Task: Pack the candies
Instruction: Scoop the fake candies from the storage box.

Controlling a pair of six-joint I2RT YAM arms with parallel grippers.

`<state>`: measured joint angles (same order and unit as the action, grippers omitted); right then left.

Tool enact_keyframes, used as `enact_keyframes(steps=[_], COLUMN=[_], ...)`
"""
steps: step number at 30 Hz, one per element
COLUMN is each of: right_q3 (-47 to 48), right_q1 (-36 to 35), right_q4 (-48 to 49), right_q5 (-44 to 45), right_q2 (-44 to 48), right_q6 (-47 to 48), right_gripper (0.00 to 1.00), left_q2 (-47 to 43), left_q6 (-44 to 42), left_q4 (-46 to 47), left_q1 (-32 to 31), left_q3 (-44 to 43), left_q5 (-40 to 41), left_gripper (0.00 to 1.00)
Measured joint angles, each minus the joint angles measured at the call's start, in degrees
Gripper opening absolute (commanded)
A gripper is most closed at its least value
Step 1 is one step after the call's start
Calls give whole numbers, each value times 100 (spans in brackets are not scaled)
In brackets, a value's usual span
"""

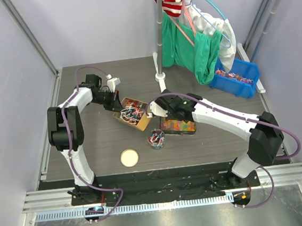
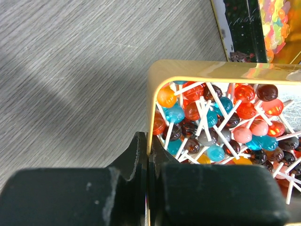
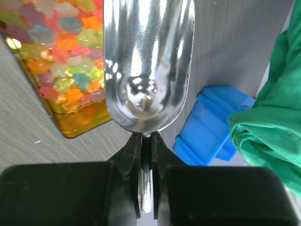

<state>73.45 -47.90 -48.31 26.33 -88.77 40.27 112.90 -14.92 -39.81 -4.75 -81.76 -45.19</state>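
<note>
The candies (image 2: 221, 117) are small round sweets on white sticks, red, blue, orange and dark, filling a gold tin (image 1: 120, 117). My left gripper (image 1: 116, 105) is shut on the tin's near wall (image 2: 155, 99), one finger inside and one outside, as the left wrist view (image 2: 149, 146) shows. My right gripper (image 1: 153, 111) is shut on the handle of a shiny metal scoop (image 3: 148, 61); the wrist view (image 3: 146, 139) shows the bowl empty. It hovers above the back edge of the jelly tin. A small jar (image 1: 156, 139) with red and blue candies stands in front.
A tin of orange, yellow and green jelly pieces (image 1: 178, 125) lies under the right arm, also in the right wrist view (image 3: 61, 70). A round lid (image 1: 129, 158) lies near front. A blue bin (image 1: 237, 78) of wrapped sweets stands back right, under hanging green cloth (image 1: 198, 49).
</note>
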Motion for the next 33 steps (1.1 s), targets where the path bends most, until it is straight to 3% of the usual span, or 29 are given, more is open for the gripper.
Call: enact_keyframes(steps=[12, 33], right_q3=[490, 1141], right_q1=[-855, -861], right_q4=[-238, -402], right_q5=[-107, -627], right_q2=[-92, -74], right_q6=[-105, -319], right_gripper=[1, 1], left_q2=[0, 0], left_q6=[157, 308], left_q4=[205, 289], left_q1=[0, 17], left_q3=[15, 15], left_q5=[341, 358], left_gripper=[0, 0])
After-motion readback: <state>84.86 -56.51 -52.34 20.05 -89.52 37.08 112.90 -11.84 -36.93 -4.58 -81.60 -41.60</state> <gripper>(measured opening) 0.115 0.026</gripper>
